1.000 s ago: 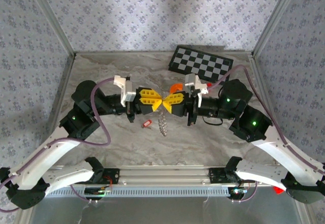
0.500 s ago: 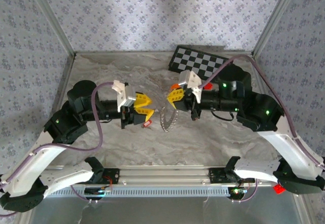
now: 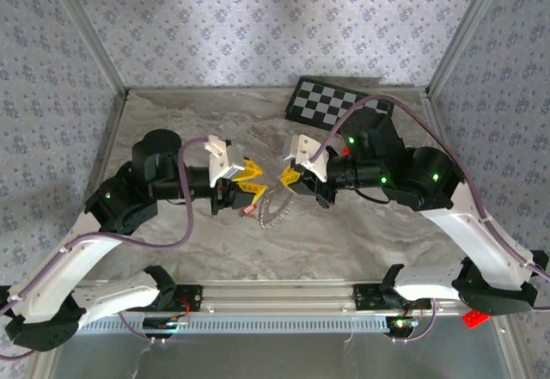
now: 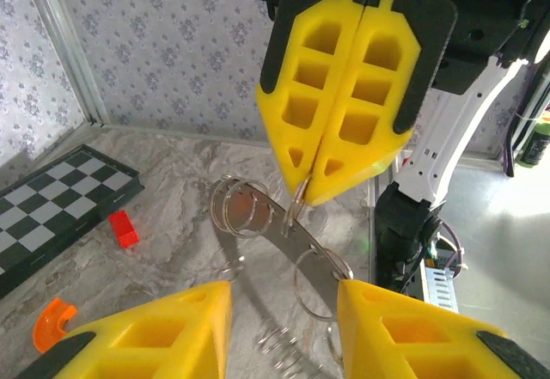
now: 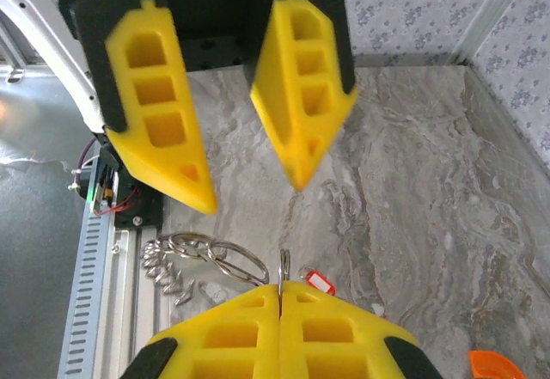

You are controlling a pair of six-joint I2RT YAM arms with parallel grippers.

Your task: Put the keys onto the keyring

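Observation:
The keyring (image 3: 275, 210), silvery rings joined to a short beaded chain, hangs from my right gripper (image 3: 288, 178), which is shut on one of its rings (image 5: 283, 269). In the left wrist view those shut yellow fingers (image 4: 344, 113) pinch the keyring (image 4: 284, 233) from above. My left gripper (image 3: 247, 183) faces it with its jaws open and nothing between them (image 4: 284, 336). A small red key (image 3: 249, 210) lies on the table below the left fingers. The keyring's chain (image 5: 168, 276) trails toward the near rail.
A black-and-white checkered board (image 3: 337, 104) lies at the back right. A red brick (image 4: 125, 229) and an orange arc piece (image 4: 51, 323) sit near it. The aluminium rail (image 3: 284, 297) runs along the near edge, and patterned walls close in the table.
My left gripper opened and let go of the keyring, pulled back, then came close again. The right gripper kept the keyring and moved down a little with it.

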